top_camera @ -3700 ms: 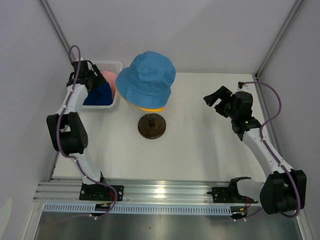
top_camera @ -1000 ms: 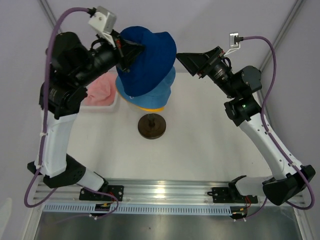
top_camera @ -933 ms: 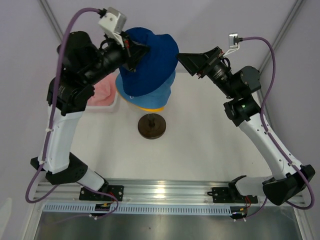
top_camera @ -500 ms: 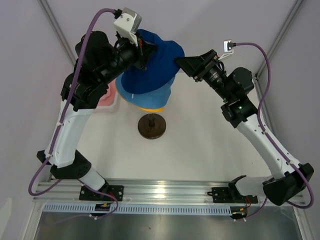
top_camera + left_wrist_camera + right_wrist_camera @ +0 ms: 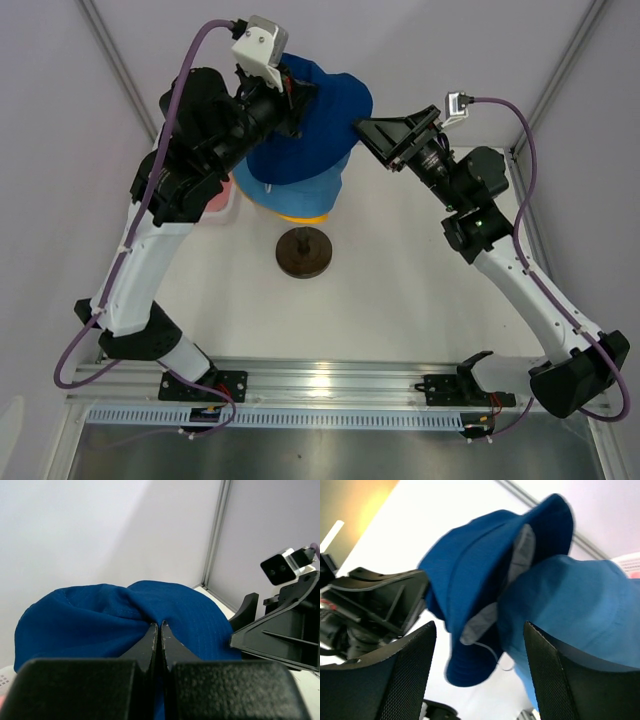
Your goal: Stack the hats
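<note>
Navy hat (image 5: 322, 115) overhangs light-blue hat (image 5: 298, 193), above brown base (image 5: 305, 253).

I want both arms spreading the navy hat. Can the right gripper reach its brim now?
Probably yes: the right gripper is open and pointed at the navy hat, with nothing between them; the left gripper pinches it on the other side.

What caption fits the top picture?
Left gripper holds navy hat over the light blue hat; right gripper open beside it.
</note>
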Robot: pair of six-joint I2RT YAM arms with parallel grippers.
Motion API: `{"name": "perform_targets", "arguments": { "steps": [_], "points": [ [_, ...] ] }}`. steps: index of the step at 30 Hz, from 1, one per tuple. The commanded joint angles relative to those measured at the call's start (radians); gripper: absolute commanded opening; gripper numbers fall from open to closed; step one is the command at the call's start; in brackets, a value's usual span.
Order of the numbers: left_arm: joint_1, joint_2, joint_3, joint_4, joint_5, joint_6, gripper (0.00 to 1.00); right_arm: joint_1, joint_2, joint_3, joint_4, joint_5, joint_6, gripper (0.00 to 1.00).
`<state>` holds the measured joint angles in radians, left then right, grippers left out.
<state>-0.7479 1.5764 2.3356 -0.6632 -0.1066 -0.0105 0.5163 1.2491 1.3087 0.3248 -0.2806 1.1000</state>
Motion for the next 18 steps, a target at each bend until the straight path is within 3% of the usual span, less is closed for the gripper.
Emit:
{"name": "perform_targets", "arguments": {
  "steps": [1, 8, 11, 14, 15, 16, 17, 18],
  "points": [
    [-0.016, 0.007, 0.005, 0.04, -0.056, -0.002, 0.01, 0.01, 0.012, 0.02, 0.103, -0.028, 0.066, 0.72],
    [-0.028, 0.019, 0.005, 0.039, -0.044, -0.016, 0.01, 0.017, -0.005, -0.016, 0.178, 0.023, 0.095, 0.65],
    [-0.042, 0.022, 0.001, 0.039, -0.033, -0.014, 0.01, 0.027, 0.01, 0.0, 0.148, 0.034, 0.078, 0.51],
    [-0.051, 0.025, -0.007, 0.028, -0.047, 0.0, 0.02, 0.027, 0.033, 0.006, 0.145, 0.032, 0.104, 0.23],
    [-0.051, 0.027, -0.005, 0.017, -0.057, 0.003, 0.07, 0.027, 0.039, 0.027, 0.122, 0.032, 0.095, 0.06],
    [-0.051, 0.024, -0.005, 0.013, -0.071, 0.003, 0.11, 0.025, 0.042, 0.038, 0.108, 0.032, 0.084, 0.0],
    [-0.051, 0.019, -0.01, 0.008, -0.106, 0.0, 0.15, 0.025, 0.046, 0.044, 0.097, 0.034, 0.075, 0.0],
    [-0.051, 0.004, -0.013, 0.007, -0.119, 0.0, 0.27, 0.027, 0.041, 0.047, 0.086, 0.035, 0.063, 0.0]
  ]
}}
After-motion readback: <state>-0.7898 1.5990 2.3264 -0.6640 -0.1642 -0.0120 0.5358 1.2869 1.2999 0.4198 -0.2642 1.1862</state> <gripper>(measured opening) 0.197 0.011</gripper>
